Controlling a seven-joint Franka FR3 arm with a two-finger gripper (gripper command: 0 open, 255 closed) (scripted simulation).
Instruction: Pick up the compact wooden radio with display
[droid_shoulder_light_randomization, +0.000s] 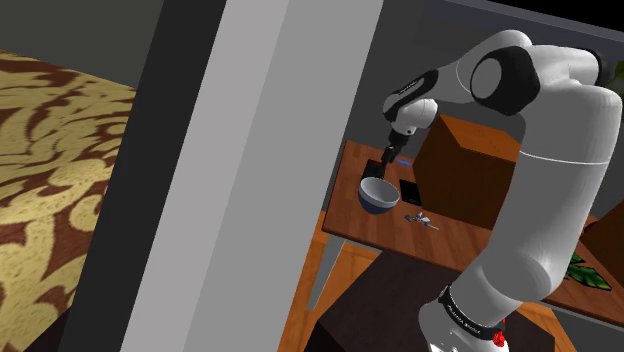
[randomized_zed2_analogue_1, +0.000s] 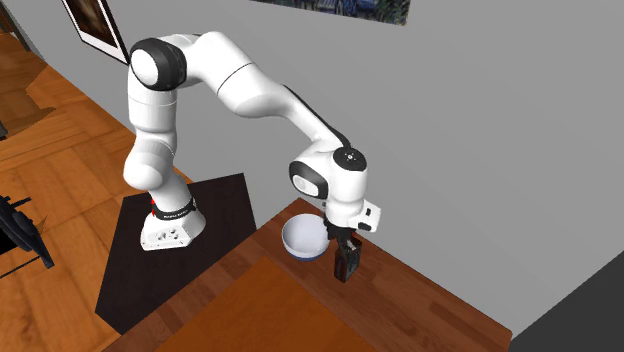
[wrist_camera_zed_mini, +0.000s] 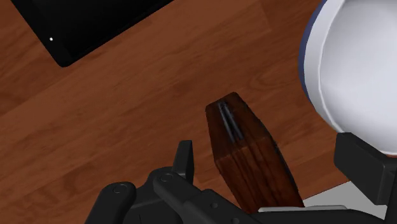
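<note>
Your end effector (wrist_camera_zed_mini: 267, 147) stood wide open, gripping nothing; the wooden radio (wrist_camera_zed_mini: 245, 149) lay on the table (wrist_camera_zed_mini: 127, 127) near its wall-side edge, just beside the white bowl (wrist_camera_zed_mini: 356, 70); it sat between the fingers, touching neither; its long axis ran across their closing line, so a straight descent looked sufficient.

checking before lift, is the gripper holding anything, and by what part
Nothing held: the gripper stands open around the wooden radio, fingers apart from its sides.
</note>
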